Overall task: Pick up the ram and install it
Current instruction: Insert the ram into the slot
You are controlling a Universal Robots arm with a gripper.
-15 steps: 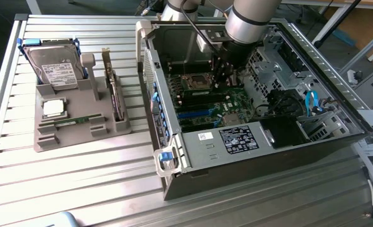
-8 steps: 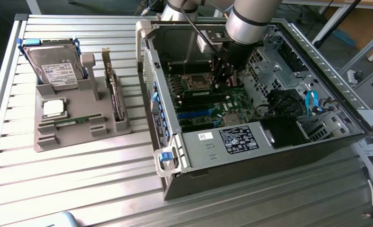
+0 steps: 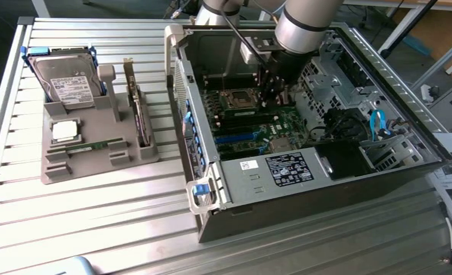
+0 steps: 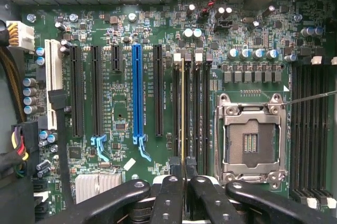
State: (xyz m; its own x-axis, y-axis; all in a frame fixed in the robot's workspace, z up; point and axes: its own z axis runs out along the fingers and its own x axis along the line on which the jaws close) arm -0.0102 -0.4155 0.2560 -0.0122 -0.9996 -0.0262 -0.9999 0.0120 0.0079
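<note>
Ram point(image 4: 182, 103): long, narrow, thin green circuit-board stick, seen edge-on in the wrist view. It runs lengthwise along one of the black memory slots point(image 4: 196, 108) on the green motherboard point(image 4: 121, 124).
Ram position: between the blue expansion slot point(image 4: 138, 92) and the square silver processor socket point(image 4: 253, 137). Whether it is fully seated cannot be told.
Pincer point(image 4: 182, 174): black fingers point(image 4: 167, 192) clenched on the near end of the ram, one on each face.
Arm: in the exterior view, the pincer point(image 3: 275, 97) reaches down into the open black computer case point(image 3: 287, 200), over the motherboard.
Second stick point(image 3: 84, 148): a like green memory stick stands on its long edge in the grey parts holder point(image 3: 95, 160), well apart from the case.
Worktop point(image 3: 95, 229): slatted bare metal; it carries the case and the holder.
</note>
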